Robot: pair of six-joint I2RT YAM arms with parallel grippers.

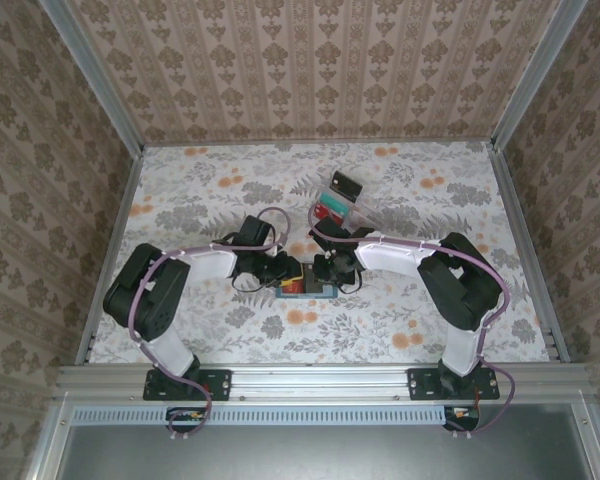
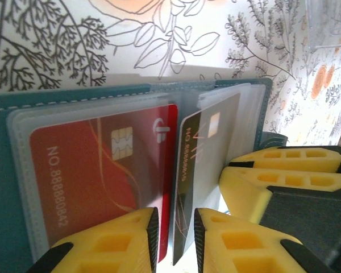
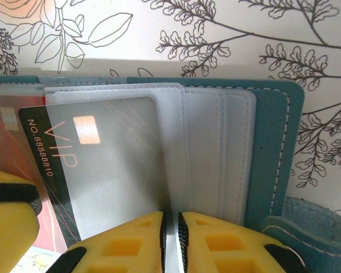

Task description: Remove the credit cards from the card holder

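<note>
The teal card holder [image 1: 302,290] lies open on the floral table between both arms. A red card [image 2: 96,165] sits flat in a clear sleeve of its left panel. A dark card with pale VIP lettering [image 2: 202,165] [image 3: 96,165] stands in a raised sleeve. A yellow-orange card is out of view. My left gripper [image 2: 176,219] [image 1: 285,272] is open, its pads either side of the near edges of the red and dark cards, gaps showing. My right gripper [image 3: 171,219] [image 1: 325,270] is part open at the clear sleeves of the holder, holding still; its fingers [image 2: 284,170] also appear at the right.
A clear plastic box [image 1: 335,208] with red contents stands behind the holder, and a small dark item [image 1: 346,184] lies beyond it. The holder's teal strap tab [image 3: 307,227] curls at its right edge. Metal rails border the table.
</note>
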